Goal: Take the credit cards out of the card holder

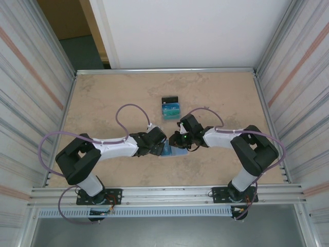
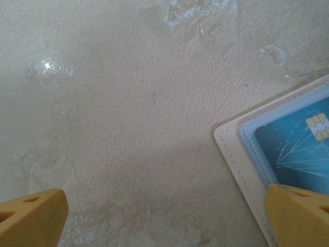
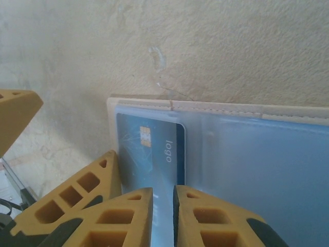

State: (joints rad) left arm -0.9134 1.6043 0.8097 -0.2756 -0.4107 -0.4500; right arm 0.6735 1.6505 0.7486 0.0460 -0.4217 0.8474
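Note:
The tan card holder (image 1: 177,152) lies open on the table between both arms, pale blue lining up. In the right wrist view its stitched rim (image 3: 231,108) runs across, and a blue credit card (image 3: 149,149) with a chip sits in the left pocket. My right gripper (image 3: 163,191) hovers over that card's near end, jaws almost together with a narrow gap. My left gripper (image 2: 167,203) is wide open; one of its fingers (image 2: 300,213) rests on the card holder (image 2: 234,149) over the blue card (image 2: 298,144), the other over bare table.
A small pile of black and teal cards (image 1: 170,109) lies on the table just beyond the grippers. Metal rails and ribbed walls (image 1: 31,103) fence in the tabletop on all sides.

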